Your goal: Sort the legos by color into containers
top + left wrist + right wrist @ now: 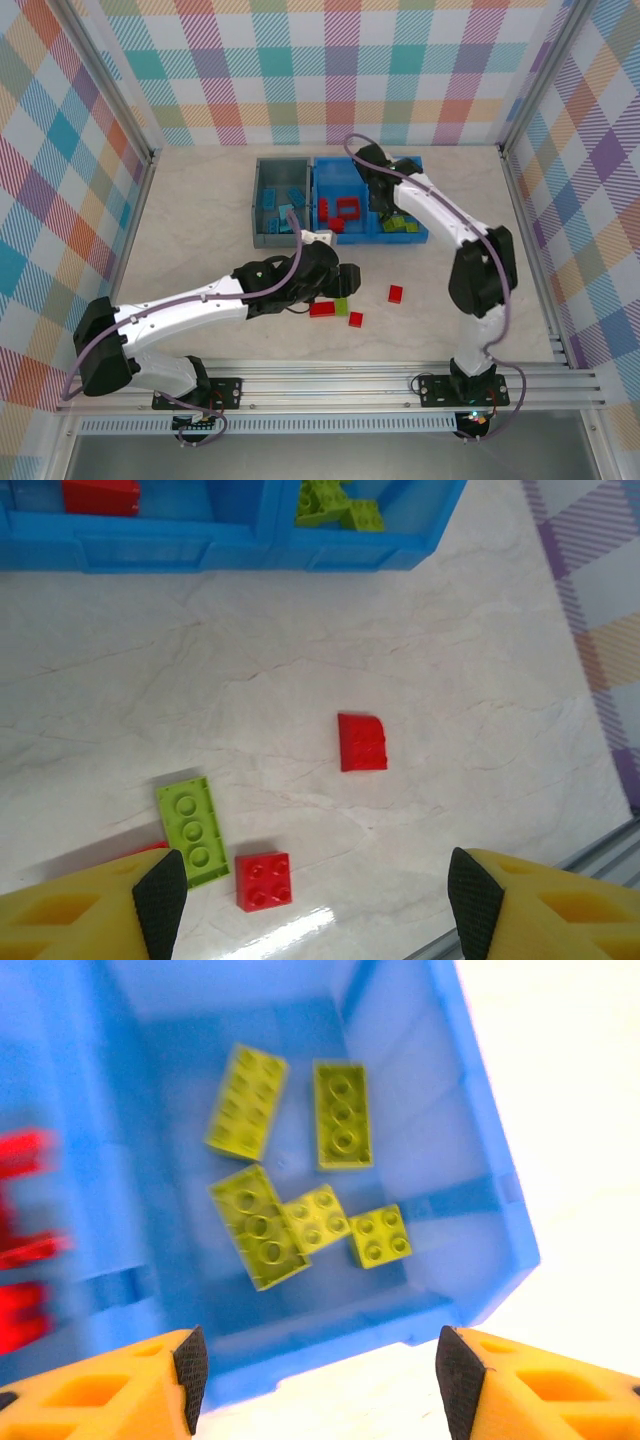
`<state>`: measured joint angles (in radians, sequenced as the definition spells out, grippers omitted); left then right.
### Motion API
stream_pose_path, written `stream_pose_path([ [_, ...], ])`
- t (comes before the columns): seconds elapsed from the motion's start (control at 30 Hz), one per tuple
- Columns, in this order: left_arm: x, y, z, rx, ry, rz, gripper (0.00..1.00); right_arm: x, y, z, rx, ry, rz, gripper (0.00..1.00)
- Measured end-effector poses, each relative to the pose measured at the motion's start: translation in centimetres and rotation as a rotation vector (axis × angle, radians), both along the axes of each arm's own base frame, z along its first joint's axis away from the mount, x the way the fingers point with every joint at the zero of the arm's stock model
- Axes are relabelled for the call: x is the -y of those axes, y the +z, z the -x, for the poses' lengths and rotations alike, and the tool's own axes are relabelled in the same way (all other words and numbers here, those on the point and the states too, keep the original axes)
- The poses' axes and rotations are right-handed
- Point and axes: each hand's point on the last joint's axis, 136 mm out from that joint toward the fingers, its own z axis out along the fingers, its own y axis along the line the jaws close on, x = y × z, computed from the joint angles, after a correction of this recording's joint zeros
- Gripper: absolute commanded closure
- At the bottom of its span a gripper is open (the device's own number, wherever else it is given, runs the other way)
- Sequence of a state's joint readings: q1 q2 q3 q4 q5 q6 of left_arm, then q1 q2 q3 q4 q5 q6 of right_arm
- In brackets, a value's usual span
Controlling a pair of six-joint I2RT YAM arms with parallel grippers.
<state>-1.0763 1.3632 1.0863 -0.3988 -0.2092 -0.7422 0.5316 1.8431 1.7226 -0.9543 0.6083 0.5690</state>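
Loose legos lie on the table: a lime green flat brick (192,829), a small red square brick (264,881) and a red sloped brick (361,741). My left gripper (318,900) hangs open above them with nothing between its fingers. It sits near the table's middle (340,283) in the top external view. My right gripper (315,1365) is open and empty over the right compartment of the blue bin (490,1190), where several lime green legos (258,1225) lie. A few red legos (347,210) lie in the bin's left compartment. The grey bin (258,205) holds light blue legos (278,200).
The blue bin's front wall (180,552) stands just beyond the loose bricks. A metal rail (330,385) runs along the near table edge. Checkered walls close the sides and back. Open table lies left of the grey bin.
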Motion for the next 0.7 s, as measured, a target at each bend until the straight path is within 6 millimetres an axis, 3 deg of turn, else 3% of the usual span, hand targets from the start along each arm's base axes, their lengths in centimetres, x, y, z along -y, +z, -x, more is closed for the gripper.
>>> stream_pose_path([
  [0.07, 0.3, -1.0, 0.1, -0.022, -0.013, -0.028, 0.28, -0.3, 4.0, 1.7, 0.096, 0.028, -0.065, 0.36],
  [0.2, 0.2, -3.0, 0.4, -0.059, -0.029, -0.086, 0.28, 1.6, 10.9, 6.8, 0.266, 0.076, -0.214, 0.36],
  [0.33, 0.4, -3.3, 0.5, -0.071, -0.059, -0.13, 0.27, 2.7, 13.6, 12.1, 0.351, 0.189, -0.36, 0.33],
  [0.47, 1.1, -3.6, 0.4, -0.076, -0.099, -0.169, 0.27, 1.3, 12.6, 17.0, 0.301, 0.352, -0.511, 0.32],
  [0.7, -0.9, -5.7, 1.5, -0.109, -0.171, -0.329, 0.2, -0.5, 5.1, 24.4, 0.014, 0.453, -0.69, 0.29],
])
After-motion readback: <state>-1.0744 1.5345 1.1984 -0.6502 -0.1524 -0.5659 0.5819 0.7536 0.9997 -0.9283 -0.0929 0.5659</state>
